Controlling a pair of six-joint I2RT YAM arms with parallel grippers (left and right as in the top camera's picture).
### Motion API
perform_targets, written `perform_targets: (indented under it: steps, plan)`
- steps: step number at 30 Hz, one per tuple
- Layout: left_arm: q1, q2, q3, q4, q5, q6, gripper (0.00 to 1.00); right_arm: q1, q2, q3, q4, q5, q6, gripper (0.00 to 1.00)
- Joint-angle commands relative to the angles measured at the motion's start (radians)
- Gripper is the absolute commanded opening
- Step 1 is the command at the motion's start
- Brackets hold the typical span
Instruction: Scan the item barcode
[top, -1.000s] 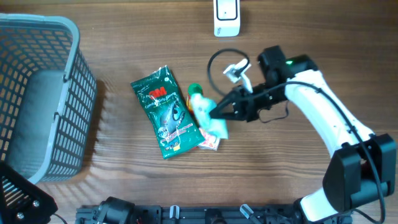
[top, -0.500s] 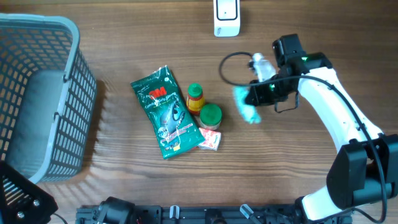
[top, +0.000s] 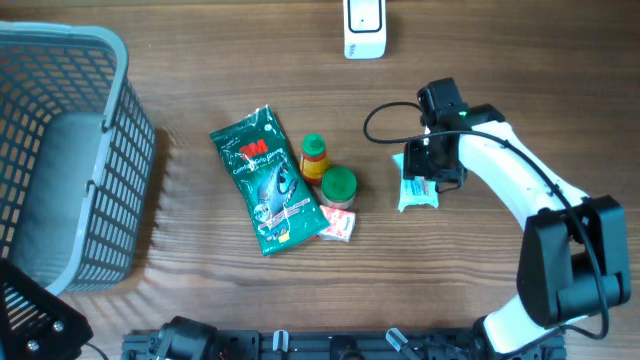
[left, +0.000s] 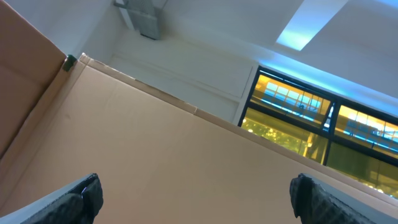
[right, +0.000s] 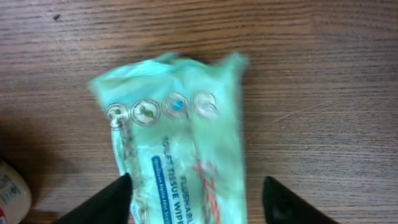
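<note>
The item is a pale green pack of tissue wipes lying flat on the wooden table, right of centre. My right gripper hangs just over its upper end. In the right wrist view the pack lies between the two dark fingers of the right gripper, which is open and apart from it; no barcode shows. A white scanner stands at the far edge. My left gripper is open and empty, pointing up at the ceiling.
A green 3M packet, a small green-capped bottle, a green-lidded jar and a little box cluster mid-table. A grey mesh basket fills the left side. A black cable loops beside the right arm.
My right gripper carried the wipes pack from the cluster to the right, then opened and let it go onto the table. The left gripper has not moved.
</note>
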Motion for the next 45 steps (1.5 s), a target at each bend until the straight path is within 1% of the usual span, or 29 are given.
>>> perform_targets:
  steps: [1,2,3,4,5,6,7,9,12,15,21,23,24,25,28,30,33,37,38,39,40,41,43,44,45]
  plan:
    - [0.005,-0.01,-0.005,-0.001,-0.014,-0.002,1.0,0.0,0.003,0.066,-0.044,0.02,0.019,0.74]
    - [0.005,-0.01,-0.005,-0.001,-0.014,-0.002,1.0,0.0,-0.001,0.095,-0.063,0.019,0.019,0.74]
    - [0.005,-0.01,-0.005,-0.001,-0.014,-0.002,1.0,0.001,-0.003,0.126,-0.078,0.018,0.026,0.63]
    - [0.005,-0.01,-0.005,-0.001,-0.014,-0.002,1.0,0.001,-0.003,0.144,-0.084,0.016,0.053,0.48]
    - [0.005,-0.01,-0.005,-0.001,-0.014,-0.002,1.0,0.001,-0.003,0.151,-0.081,0.016,0.087,0.3]
    - [0.005,-0.01,-0.005,-0.001,-0.014,-0.002,1.0,0.0,-0.003,0.151,-0.071,0.016,0.151,0.1]
    - [0.005,-0.01,-0.005,-0.001,-0.014,-0.002,1.0,0.0,-0.002,0.151,-0.068,0.016,0.204,0.04]
    - [0.005,-0.01,-0.005,-0.001,-0.014,-0.002,1.0,0.001,0.002,0.146,-0.058,0.002,0.28,0.04]
    - [0.005,-0.01,-0.005,-0.001,-0.014,-0.002,1.0,0.001,0.037,0.145,-0.026,-0.08,0.295,0.04]
    - [0.005,-0.01,-0.005,-0.001,-0.014,-0.002,1.0,0.002,0.123,0.145,0.0,-0.143,0.331,0.04]
    - [0.005,-0.01,-0.005,-0.001,-0.014,-0.002,1.0,0.002,0.306,0.145,0.008,-0.177,0.366,0.04]
    - [0.005,-0.01,-0.005,-0.002,-0.014,-0.002,1.0,0.002,0.325,0.145,0.014,-0.18,0.36,0.05]
    - [0.005,-0.01,-0.005,-0.002,-0.014,-0.002,1.0,0.0,0.325,0.145,0.018,-0.18,0.355,0.09]
    - [0.005,-0.01,-0.005,-0.003,-0.014,-0.002,1.0,0.0,0.315,0.153,0.018,-0.18,0.354,0.17]
    - [0.005,-0.01,-0.005,-0.003,-0.014,-0.002,1.0,0.0,0.279,0.186,-0.003,-0.18,0.325,0.29]
    - [0.005,-0.01,-0.005,-0.004,-0.014,-0.002,1.0,0.0,0.225,0.21,-0.026,-0.179,0.296,0.34]
    - [0.005,-0.01,-0.005,-0.004,-0.014,-0.002,1.0,0.0,0.13,0.216,-0.051,-0.169,0.271,0.35]
    - [0.005,-0.01,-0.006,-0.004,-0.014,-0.002,1.0,0.026,0.016,0.215,-0.16,-0.039,0.212,0.46]
    - [0.005,-0.01,-0.005,-0.004,-0.014,-0.002,1.0,0.04,0.01,0.214,-0.178,-0.006,0.196,0.52]
    - [0.005,-0.01,-0.005,-0.004,-0.014,-0.002,1.0,0.059,0.01,0.213,-0.198,0.036,0.193,0.56]
    - [0.005,-0.01,-0.006,-0.004,-0.014,-0.002,1.0,0.079,0.011,0.209,-0.212,0.079,0.193,0.56]
    - [0.005,-0.01,-0.006,-0.004,-0.014,-0.002,1.0,0.11,0.011,0.19,-0.214,0.134,0.193,0.59]
    - [0.005,-0.01,-0.005,-0.004,-0.014,-0.002,1.0,0.174,0.011,0.14,-0.205,0.205,0.194,0.71]
    - [0.005,-0.01,-0.005,-0.004,-0.014,-0.002,1.0,0.196,0.012,0.116,-0.188,0.23,0.196,0.8]
    - [0.005,-0.01,-0.005,-0.004,-0.014,-0.002,1.0,0.219,0.012,0.089,-0.162,0.257,0.197,0.86]
